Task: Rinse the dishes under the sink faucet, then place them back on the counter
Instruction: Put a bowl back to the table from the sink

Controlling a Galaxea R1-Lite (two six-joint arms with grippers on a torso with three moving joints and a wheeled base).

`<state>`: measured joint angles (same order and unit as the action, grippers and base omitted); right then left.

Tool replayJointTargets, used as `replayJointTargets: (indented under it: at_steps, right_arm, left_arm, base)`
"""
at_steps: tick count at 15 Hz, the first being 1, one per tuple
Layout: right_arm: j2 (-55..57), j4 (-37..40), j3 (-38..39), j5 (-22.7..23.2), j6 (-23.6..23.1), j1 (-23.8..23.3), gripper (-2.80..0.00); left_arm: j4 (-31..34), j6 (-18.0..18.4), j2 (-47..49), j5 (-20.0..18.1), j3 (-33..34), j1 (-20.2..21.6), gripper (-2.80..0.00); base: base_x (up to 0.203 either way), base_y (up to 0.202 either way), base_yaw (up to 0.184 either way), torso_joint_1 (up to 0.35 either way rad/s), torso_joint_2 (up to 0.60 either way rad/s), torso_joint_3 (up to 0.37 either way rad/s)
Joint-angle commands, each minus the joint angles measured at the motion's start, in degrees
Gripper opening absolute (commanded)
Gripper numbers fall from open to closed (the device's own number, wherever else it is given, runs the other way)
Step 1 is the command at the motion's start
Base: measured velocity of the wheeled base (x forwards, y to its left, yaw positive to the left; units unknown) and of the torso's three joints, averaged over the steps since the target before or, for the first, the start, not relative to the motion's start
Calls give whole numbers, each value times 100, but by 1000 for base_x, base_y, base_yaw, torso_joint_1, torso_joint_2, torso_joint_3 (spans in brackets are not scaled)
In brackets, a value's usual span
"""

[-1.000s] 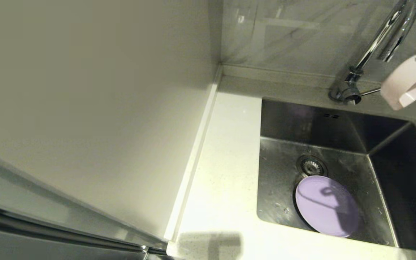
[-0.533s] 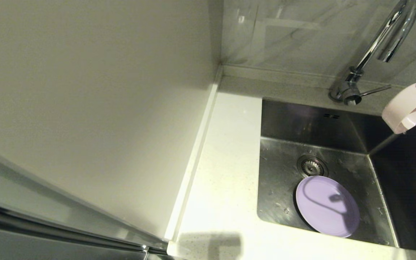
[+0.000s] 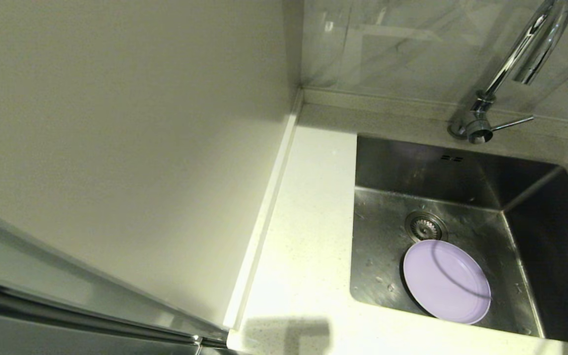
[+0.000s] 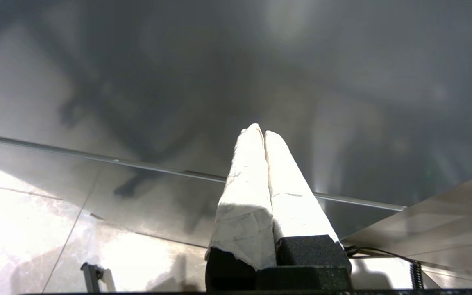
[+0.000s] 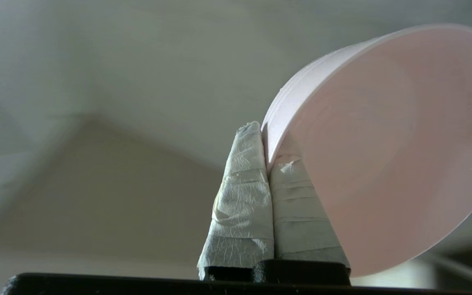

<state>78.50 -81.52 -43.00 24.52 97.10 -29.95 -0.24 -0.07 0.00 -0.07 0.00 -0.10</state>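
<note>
Pink bowl (image 5: 383,155) is pinched only at its rim by your right gripper (image 5: 265,141), fingers pressed together on the thin wall, out of the head view, so it may slip loose before reaching the counter (image 3: 308,207); lilac plate (image 3: 446,281) lies in the sink (image 3: 461,172).

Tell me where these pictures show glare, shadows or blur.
Head view: a curved shadow crosses the plate, a blocky one the counter edge. Left wrist view: floor glare, washed-out left gripper. Right wrist view: blurred background behind the right gripper pinching the pink bowl.
</note>
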Motion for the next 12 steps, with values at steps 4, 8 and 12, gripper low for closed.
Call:
replayJointTargets:
  at_steps: [4,8,12]
  right_arm:
    - [-88,-614,125,123,890,-292,-280]
    - [-142,-614,161,463,802,-295,-280]
    - [-133,-283,518,2463,-1188,-994,-280]
  left_arm:
    - [-2,-2,0,7,18,1,-280]
    - [-2,-2,0,-2,18,1,-280]
    - [-2,-2,0,-2,18,1,-280]
  base:
    - [0,0,0,0,0,0]
    - [0,0,0,0,0,0]
    - [0,0,0,0,0,0]
